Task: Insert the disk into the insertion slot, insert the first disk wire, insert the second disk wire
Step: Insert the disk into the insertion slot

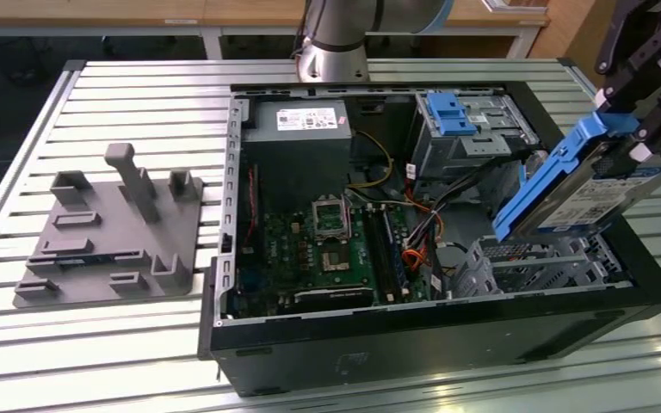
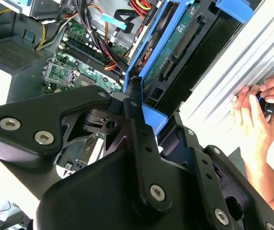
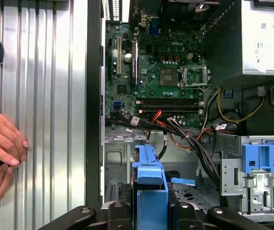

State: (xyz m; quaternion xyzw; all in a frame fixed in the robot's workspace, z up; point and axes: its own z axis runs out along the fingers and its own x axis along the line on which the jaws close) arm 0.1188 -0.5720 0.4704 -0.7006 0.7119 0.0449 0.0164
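Disk (image 1: pixel 589 206) silver-grey, blue-framed; insertion slot (image 1: pixel 526 262) perforated grey; motherboard (image 1: pixel 330 249) green.

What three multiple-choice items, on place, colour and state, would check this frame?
1. The disk is: A fully in the slot; B held over the slot; C half in the slot.
2. Its carrier is: A blue; B red; C green.
3. The gripper is: A open; B shut on nothing; C shut on the disk.
Key: 1 B, tilted in the air above the slot in the exterior view; 2 A, bright blue in all views; 3 C, it grips the carrier in the first wrist view.
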